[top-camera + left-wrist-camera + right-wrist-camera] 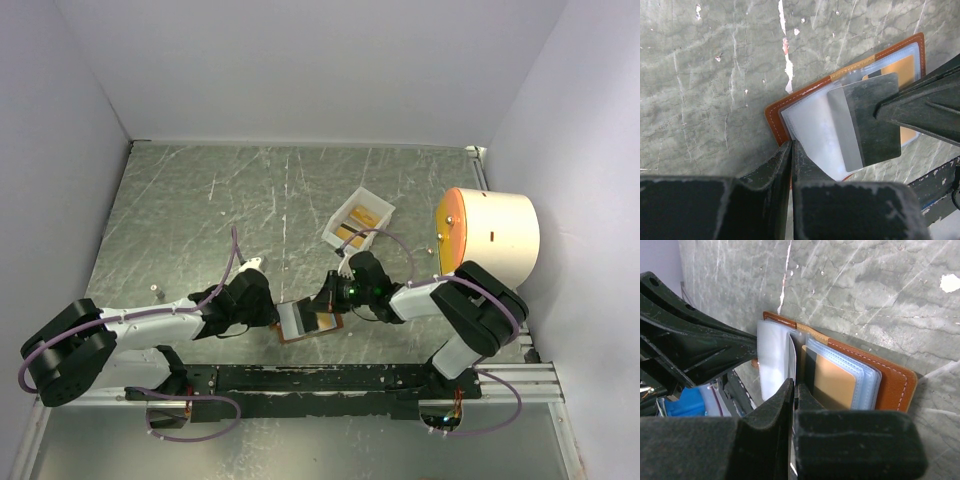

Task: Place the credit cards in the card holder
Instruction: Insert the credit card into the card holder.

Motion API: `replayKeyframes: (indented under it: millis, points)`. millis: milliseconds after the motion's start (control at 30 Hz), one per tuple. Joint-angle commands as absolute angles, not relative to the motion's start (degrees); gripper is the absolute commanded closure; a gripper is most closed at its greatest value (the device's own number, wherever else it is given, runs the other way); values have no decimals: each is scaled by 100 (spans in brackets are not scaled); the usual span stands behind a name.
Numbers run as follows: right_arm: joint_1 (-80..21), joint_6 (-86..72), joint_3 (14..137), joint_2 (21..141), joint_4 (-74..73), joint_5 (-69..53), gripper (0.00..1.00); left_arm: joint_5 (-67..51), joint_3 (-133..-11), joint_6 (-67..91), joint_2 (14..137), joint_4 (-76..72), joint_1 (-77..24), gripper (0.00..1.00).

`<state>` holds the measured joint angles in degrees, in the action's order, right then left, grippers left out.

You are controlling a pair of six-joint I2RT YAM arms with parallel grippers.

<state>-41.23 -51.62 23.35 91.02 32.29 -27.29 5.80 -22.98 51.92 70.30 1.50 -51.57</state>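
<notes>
The brown card holder (pixel 318 330) lies open at the near middle, between both grippers. My left gripper (pixel 270 312) is shut on its left edge (pixel 791 149), where a clear pocket leaf (pixel 771 360) stands lifted. My right gripper (pixel 328 300) is shut on a thin card (pixel 871 120). The card looks grey from the left wrist view and stands on edge over the open pockets (pixel 794 390). An orange card (pixel 835 382) sits inside a clear pocket on the right half and also shows in the left wrist view (pixel 900 67). More orange credit cards (pixel 362 215) lie in the tray.
A small white tray (pixel 372 197) sits behind the right gripper, at the middle right. A big cream cylinder with an orange face (pixel 490 235) stands at the right wall. The table's near edge with a black rail (pixel 330 378) is just in front of the holder.
</notes>
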Motion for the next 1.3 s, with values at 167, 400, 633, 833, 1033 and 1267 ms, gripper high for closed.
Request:
replayKeyframes:
  millis: [167, 400, 633, 833, 1033, 1267]
  points:
    - [-4208, -4463, 2937, 8551, 773, -1485, 76, 619, -2234, 5150, 7184, 342, -5177, 84]
    - [-4223, -4056, 3308, 8199, -50, -1054, 64, 587, -2225, 5159, 7228, 282, -5175, 84]
    - [-4593, -4137, 3391, 8591, 337, -1344, 64, 588, -2240, 5159, 7203, 287, -5176, 84]
    - [-4955, -4365, 3445, 8904, 703, -1447, 64, 578, -2280, 5150, 7207, 318, -5171, 84]
    - [-5109, -4502, 3566, 8888, 714, -1463, 66, 562, -2348, 5123, 7257, 337, -5169, 84]
    - [-5115, -4464, 3605, 8754, 546, -1371, 67, 554, -2363, 5115, 7260, 319, -5169, 84]
